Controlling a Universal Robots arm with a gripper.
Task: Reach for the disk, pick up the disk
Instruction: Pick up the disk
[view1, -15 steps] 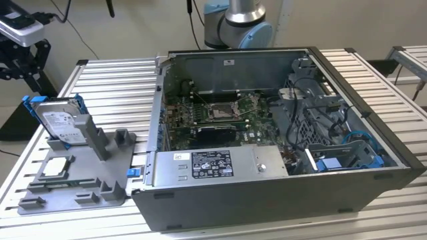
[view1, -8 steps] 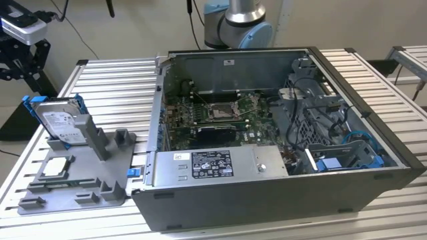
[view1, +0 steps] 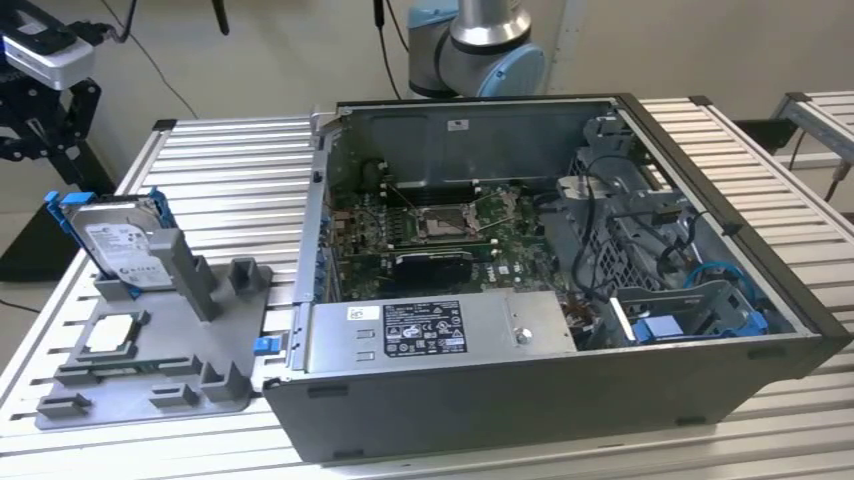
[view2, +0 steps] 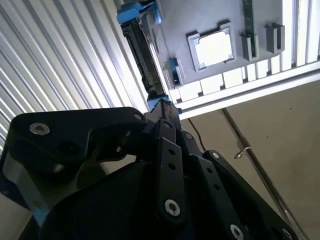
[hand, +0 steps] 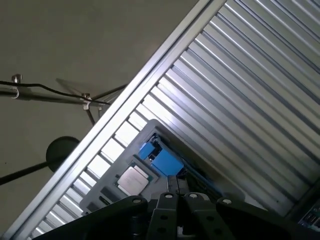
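One disk (view1: 123, 245) upright in grey tray (view1: 147, 362); claw (view2: 165, 120) near, apart, opening indiscernible.

In the exterior view I had the holder tray (view1: 160, 348) lying on the slatted table (view1: 227, 170), at nine o'clock from the open computer case (view1: 534, 400). The disk (view1: 123, 245) stood on edge at the tray's eleven o'clock corner. The chip (view1: 114, 333) lay flat at the disk's six o'clock. The arm base (view1: 481, 45) rose behind the case at twelve o'clock.

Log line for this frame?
phase: reach | tool: near disk, not touching | disk: upright in grey fixture, not lifted
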